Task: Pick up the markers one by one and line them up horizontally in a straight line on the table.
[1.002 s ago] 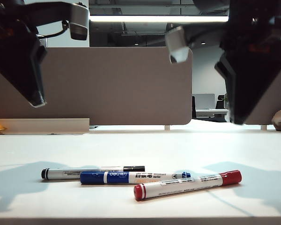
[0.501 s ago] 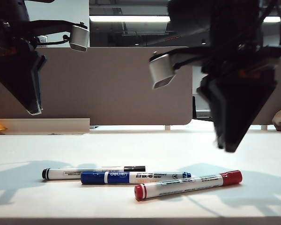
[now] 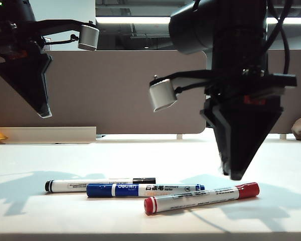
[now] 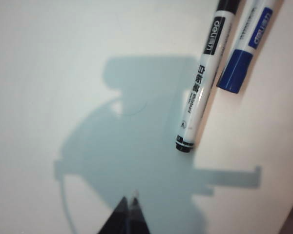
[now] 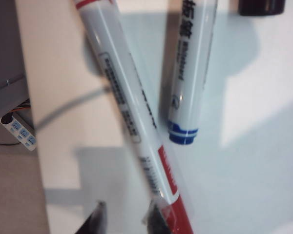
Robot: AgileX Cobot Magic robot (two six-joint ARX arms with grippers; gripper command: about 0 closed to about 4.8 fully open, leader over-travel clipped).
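White counter [image 3: 271, 221] is carrying three slim markers: black-capped [image 3: 100, 185], blue [image 3: 140, 190], red-capped [image 3: 200, 198]. Right claw [image 3: 235, 173], jaws parted, is descending toward the red cap; an off-centre closure could roll it into the blue one. Left claw [image 3: 44, 111] is pinched closed, empty, aloft.

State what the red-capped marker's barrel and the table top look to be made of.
Red-capped marker: barrel looks like smooth glossy plastic; a bright highlight runs along it and text is printed on it. Table: matte white, likely laminate, though uncertain; it shows soft shadows, no reflections.
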